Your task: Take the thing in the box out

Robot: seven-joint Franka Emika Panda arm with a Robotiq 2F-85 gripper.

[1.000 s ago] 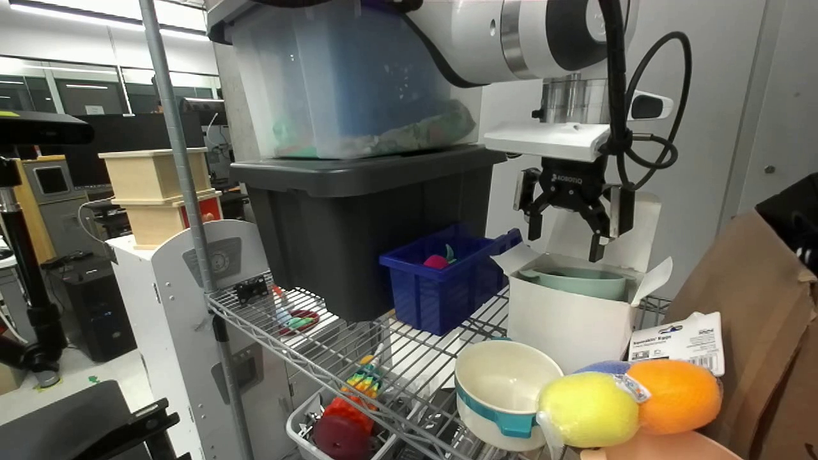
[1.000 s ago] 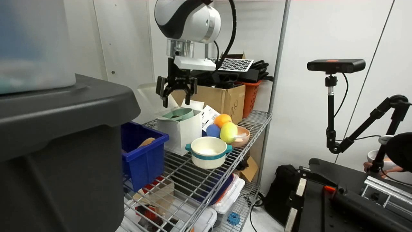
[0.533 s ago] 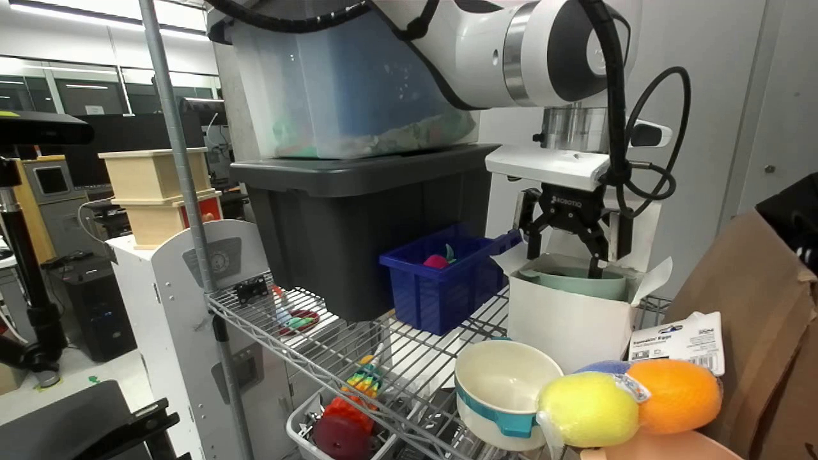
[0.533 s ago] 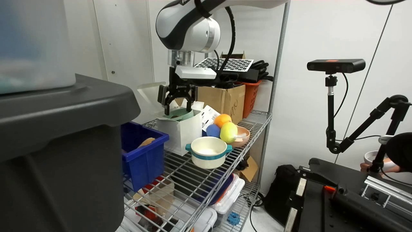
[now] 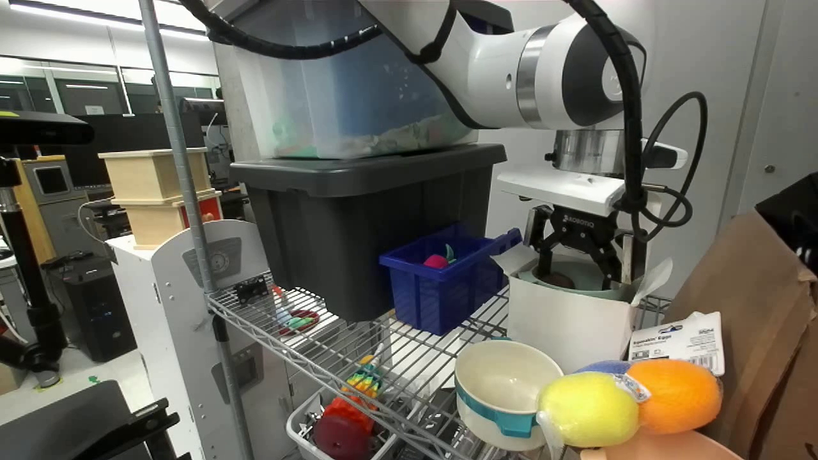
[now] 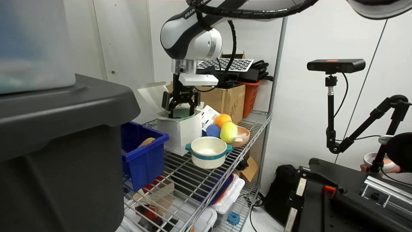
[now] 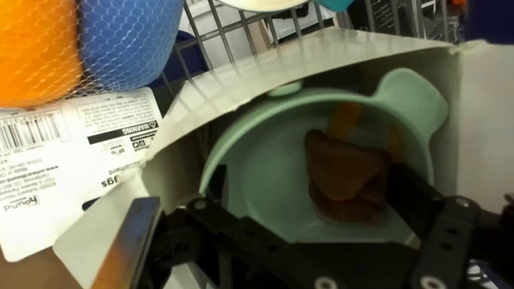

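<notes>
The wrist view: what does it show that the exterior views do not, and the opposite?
Only the wrist view shows a readable WARNING heading on the white card.
Only the exterior views show the robot arm, dark grey tote and yellow toy egg.
All show the open pincer, white box, pale green bowl, brown lump, orange egg and blue egg.

1. Box (image 5: 569,326): white.
2. Bowl (image 7: 269,172): pale green.
3. Lump (image 7: 341,172): dark reddish-brown.
4. Gripper (image 5: 576,273): black; white lettering (image 5: 577,221).
5. Pot (image 6: 208,164): cream; band (image 6: 208,157) and handles (image 6: 188,147) teal.
6. Bin (image 5: 418,294): deep blue.
7. Tote (image 5: 351,243): dark grey.
8. Yellow toy egg, orange toy egg, blue toy egg (image 6: 213,131): white mesh pattern over the last two.
9. Card (image 7: 44,212): white; black print and striped barcode (image 7: 32,134).
10. Board (image 6: 241,65): black-and-white checked pattern.
</notes>
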